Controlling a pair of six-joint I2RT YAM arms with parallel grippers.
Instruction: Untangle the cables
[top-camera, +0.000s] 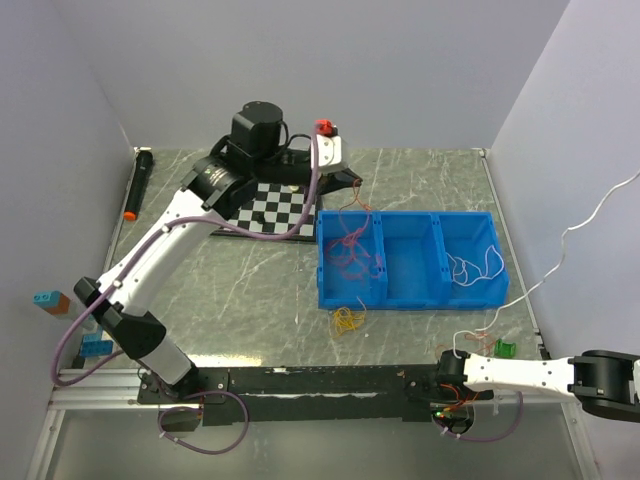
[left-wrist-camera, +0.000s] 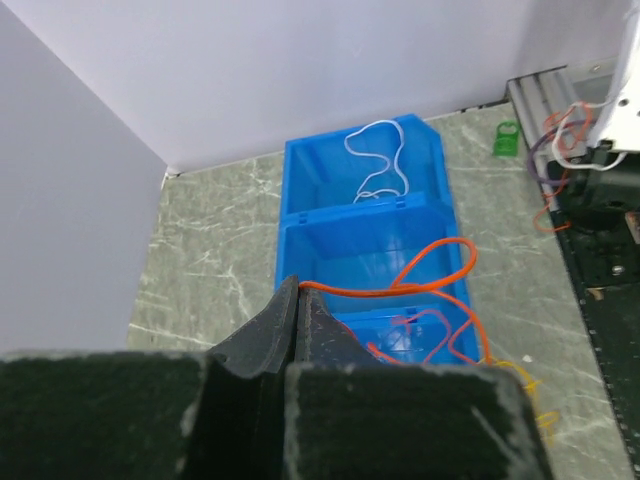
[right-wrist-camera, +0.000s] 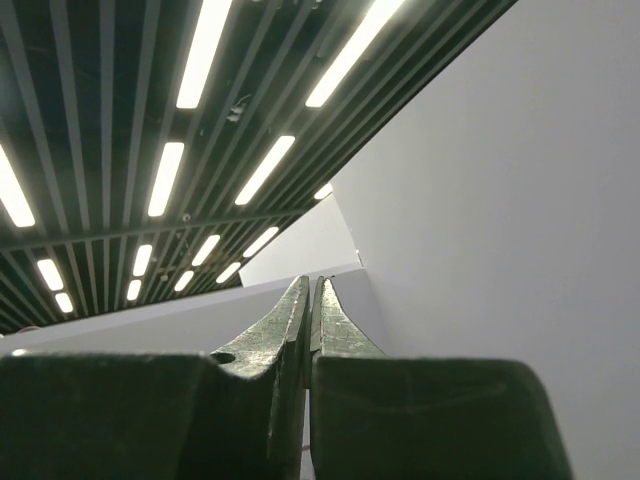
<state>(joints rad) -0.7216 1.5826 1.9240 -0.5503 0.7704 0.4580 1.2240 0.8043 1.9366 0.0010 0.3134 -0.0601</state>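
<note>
Over marble tabletop (left-wrist-camera: 200, 260), orange cable (left-wrist-camera: 372, 292) between tips of closed left claw (left-wrist-camera: 298, 288); right claw (right-wrist-camera: 311, 290) closed, empty.

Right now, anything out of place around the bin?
Yes: the yellow cable lies on the table just outside the blue bin, by its near wall. The orange cable, pinched in the left gripper, stretches over the bin.

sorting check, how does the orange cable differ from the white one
The orange cable is pinched by the left gripper and lifted over the blue bin; the white cable lies loose in its end compartment, ungripped. Both are thin and looped.
</note>
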